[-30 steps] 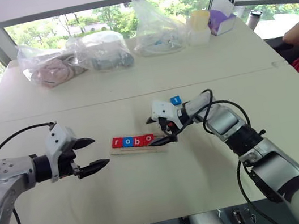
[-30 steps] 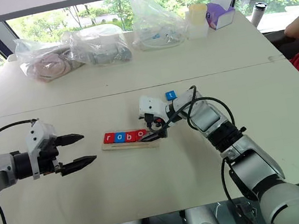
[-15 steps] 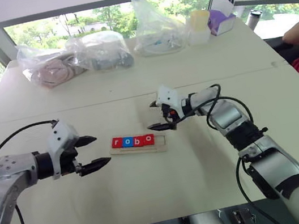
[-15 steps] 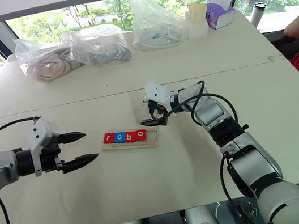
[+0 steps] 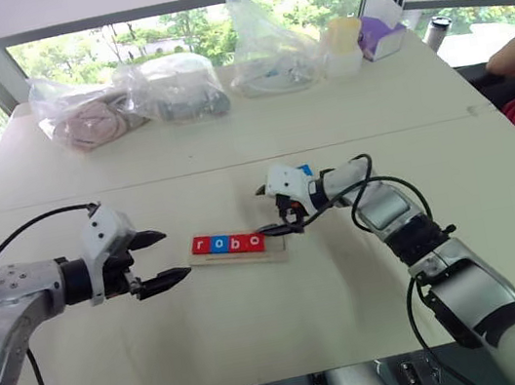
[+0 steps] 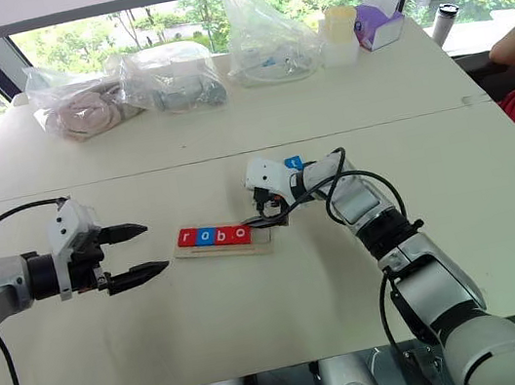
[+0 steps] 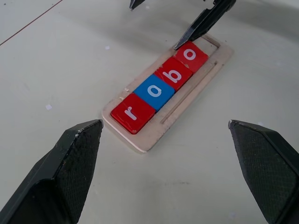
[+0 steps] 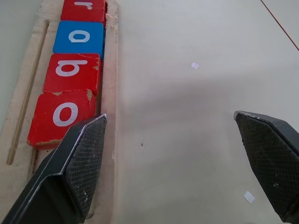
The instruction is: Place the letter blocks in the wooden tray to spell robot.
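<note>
Left gripper (image 5: 155, 261): hovers over the bench (image 5: 261, 330), left of the tray and apart from it; jaws spread, holding nothing.

Wooden tray (image 7: 196, 91): pale, shallow, lying flat mid-bench. It holds four letter blocks in a touching row: red r (image 7: 132, 113), blue o (image 7: 154, 91), red b (image 7: 174, 73), red o (image 7: 190, 54). The slot at the right end is vacant.

Right gripper (image 5: 276, 211): at the tray's right end, jaws spread and holding nothing; one fingertip is just beside the last red o.

Blue t block (image 5: 304, 171): partly hidden behind the right gripper, on the bench beyond the tray.

Handling, judged: blocks look rigid, light and smooth-faced, likely to skid if pushed. Best pinched across two opposite edges, then lowered flat into the vacant slot.
</note>
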